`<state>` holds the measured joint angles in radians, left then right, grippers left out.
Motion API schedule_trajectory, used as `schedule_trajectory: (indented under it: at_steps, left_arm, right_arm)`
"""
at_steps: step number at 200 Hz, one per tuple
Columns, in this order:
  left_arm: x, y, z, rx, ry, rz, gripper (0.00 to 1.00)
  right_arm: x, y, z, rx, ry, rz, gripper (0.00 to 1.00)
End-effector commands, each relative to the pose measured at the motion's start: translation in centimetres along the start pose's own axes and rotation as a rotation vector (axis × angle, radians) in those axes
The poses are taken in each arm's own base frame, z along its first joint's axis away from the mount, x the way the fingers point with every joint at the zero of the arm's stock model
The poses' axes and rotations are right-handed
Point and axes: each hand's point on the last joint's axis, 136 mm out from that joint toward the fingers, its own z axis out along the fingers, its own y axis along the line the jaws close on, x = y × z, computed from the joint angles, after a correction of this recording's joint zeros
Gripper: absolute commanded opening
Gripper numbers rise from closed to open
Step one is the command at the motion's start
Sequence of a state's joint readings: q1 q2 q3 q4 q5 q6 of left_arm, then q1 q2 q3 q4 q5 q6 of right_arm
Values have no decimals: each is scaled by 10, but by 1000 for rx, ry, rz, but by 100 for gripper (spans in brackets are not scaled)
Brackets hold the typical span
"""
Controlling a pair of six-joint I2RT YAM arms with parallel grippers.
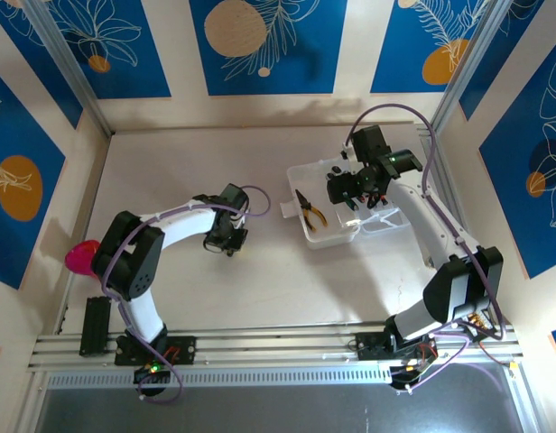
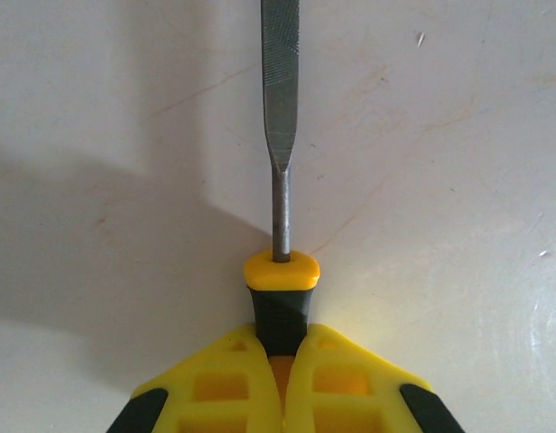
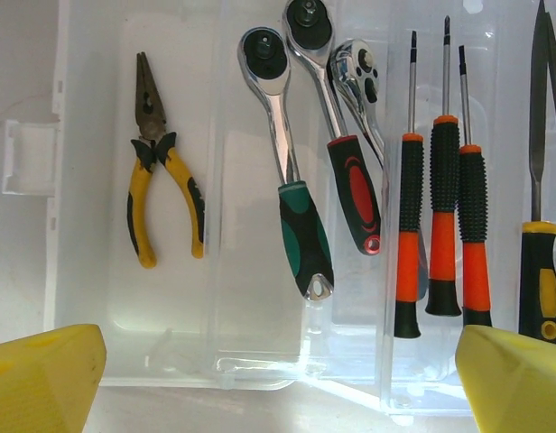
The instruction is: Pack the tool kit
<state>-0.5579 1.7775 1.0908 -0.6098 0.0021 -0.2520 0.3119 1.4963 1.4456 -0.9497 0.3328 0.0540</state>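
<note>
The left hand (image 2: 280, 361) is clamped on the black-and-yellow handle of a slim metal file (image 2: 280, 99), whose blade points out over the bare white counter (image 2: 458, 180), well apart from the clear plastic box (image 1: 305, 180). The right hand (image 3: 278, 379) hangs above the box with its yellow fingers (image 3: 43, 374) spread wide. Inside, yellow-handled pliers (image 3: 161, 194) lie at the left, three ratchets (image 3: 285, 162) beside them and orange-and-black screwdrivers (image 3: 440, 207) further right.

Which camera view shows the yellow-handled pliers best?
The right wrist view: the yellow-handled pliers appear close and whole, lying flat in the left part of the clear box. The top external view shows the same pliers only small, as a dark and yellow shape inside the box.
</note>
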Motion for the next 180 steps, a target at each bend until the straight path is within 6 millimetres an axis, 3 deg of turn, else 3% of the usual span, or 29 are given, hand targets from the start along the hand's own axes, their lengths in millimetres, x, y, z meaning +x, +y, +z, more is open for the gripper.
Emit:
schedule_trajectory:
  at_steps: [1, 26, 74, 102, 119, 137, 151, 180]
  left_arm:
    - [-13, -10, -12, 56, -38, 18, 0]
    - [-33, -27, -45, 156, -136, 20, 0]
    - [-87, -94, -130, 534, -368, 40, 0]
    - [-99, -127, -166, 704, -431, 64, 0]
    - [-101, -145, -176, 783, -442, 79, 0]
    - [-102, -155, -179, 824, -447, 84, 0]
    - [-101, -159, -183, 846, -452, 88, 0]
    - [-103, -162, -190, 871, -473, 96, 0]
  right_arm:
    - [-3, 9, -15, -73, -54, 36, 99]
    - [-9, 23, -24, -174, -107, 81, 99]
    - [-34, 79, -42, -541, -249, 242, 99]
    - [-50, 105, -41, -662, -292, 313, 99]
    - [-58, 124, -40, -729, -316, 322, 97]
    - [-64, 136, -34, -732, -318, 321, 83]
    - [-68, 140, -28, -729, -312, 327, 73]
    - [-72, 143, -19, -710, -298, 335, 61]
